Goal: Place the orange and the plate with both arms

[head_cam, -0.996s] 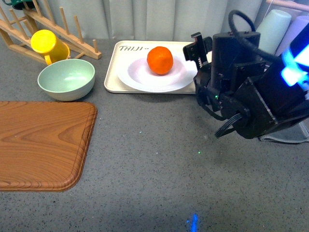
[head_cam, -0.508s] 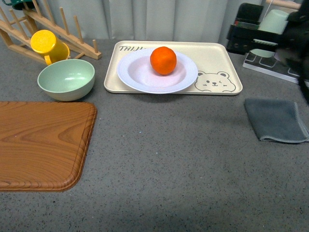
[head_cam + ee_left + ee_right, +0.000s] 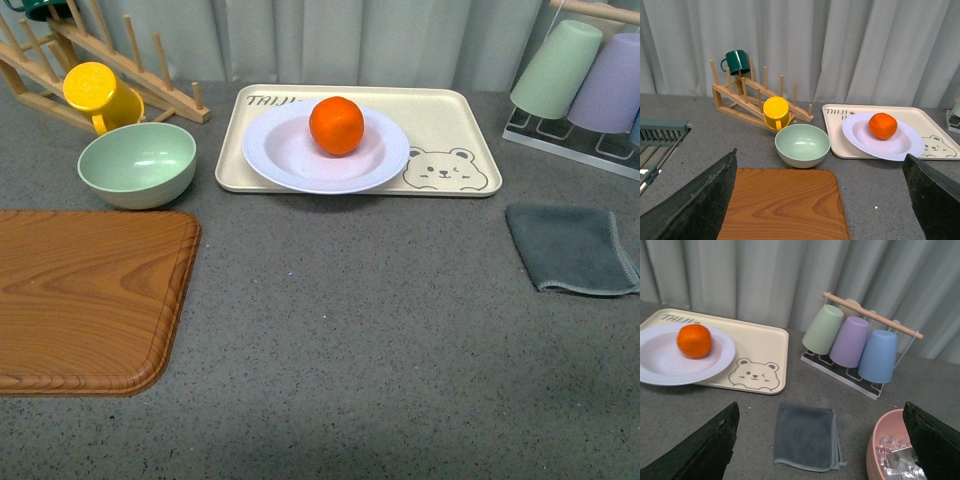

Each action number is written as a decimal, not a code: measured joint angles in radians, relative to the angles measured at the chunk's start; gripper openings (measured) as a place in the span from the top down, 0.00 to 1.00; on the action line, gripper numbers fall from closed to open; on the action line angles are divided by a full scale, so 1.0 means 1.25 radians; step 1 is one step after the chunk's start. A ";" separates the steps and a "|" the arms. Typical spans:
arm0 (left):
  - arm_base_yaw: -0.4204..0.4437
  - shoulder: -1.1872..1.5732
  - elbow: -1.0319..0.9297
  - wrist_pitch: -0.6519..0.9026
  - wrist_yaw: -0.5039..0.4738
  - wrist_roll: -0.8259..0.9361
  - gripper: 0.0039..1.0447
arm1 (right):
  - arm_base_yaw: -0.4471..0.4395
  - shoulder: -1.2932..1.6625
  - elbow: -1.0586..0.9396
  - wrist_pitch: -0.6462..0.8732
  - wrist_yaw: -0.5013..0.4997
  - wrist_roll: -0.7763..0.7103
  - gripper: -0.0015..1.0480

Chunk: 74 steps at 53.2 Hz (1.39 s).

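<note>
The orange (image 3: 336, 125) rests in the pale lavender-white plate (image 3: 290, 160), which sits on the cream bear tray (image 3: 450, 130) at the back of the counter. Both also show in the left wrist view, the orange (image 3: 883, 125) on the plate (image 3: 860, 140), and in the right wrist view, the orange (image 3: 694, 340) on the plate (image 3: 660, 365). Neither arm shows in the front view. My left gripper (image 3: 820, 200) is open, high above the wooden board, well back from the plate. My right gripper (image 3: 821, 440) is open, high above the grey cloth. Both are empty.
A mint-green bowl (image 3: 137, 163), a yellow cup (image 3: 98, 94) on a wooden rack (image 3: 150, 80) and a wooden cutting board (image 3: 85, 295) lie left. A grey cloth (image 3: 570, 248) and a cup rack (image 3: 580, 85) stand right. A pink bowl (image 3: 890, 450) shows by the right gripper.
The right arm, close to the tray's right end a second ago, has pulled back out of the front view. The orange and plate stay in place.
</note>
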 joint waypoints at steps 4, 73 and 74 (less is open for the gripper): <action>0.000 0.000 0.000 0.000 0.000 0.000 0.06 | -0.009 -0.039 -0.037 0.065 -0.005 0.057 0.21; 0.000 0.000 0.000 0.000 0.000 0.000 0.06 | -0.230 -0.653 -0.088 -0.473 -0.217 0.139 0.99; 0.000 0.000 0.000 0.000 0.000 0.000 0.06 | -0.230 -0.658 -0.088 -0.478 -0.217 0.140 0.99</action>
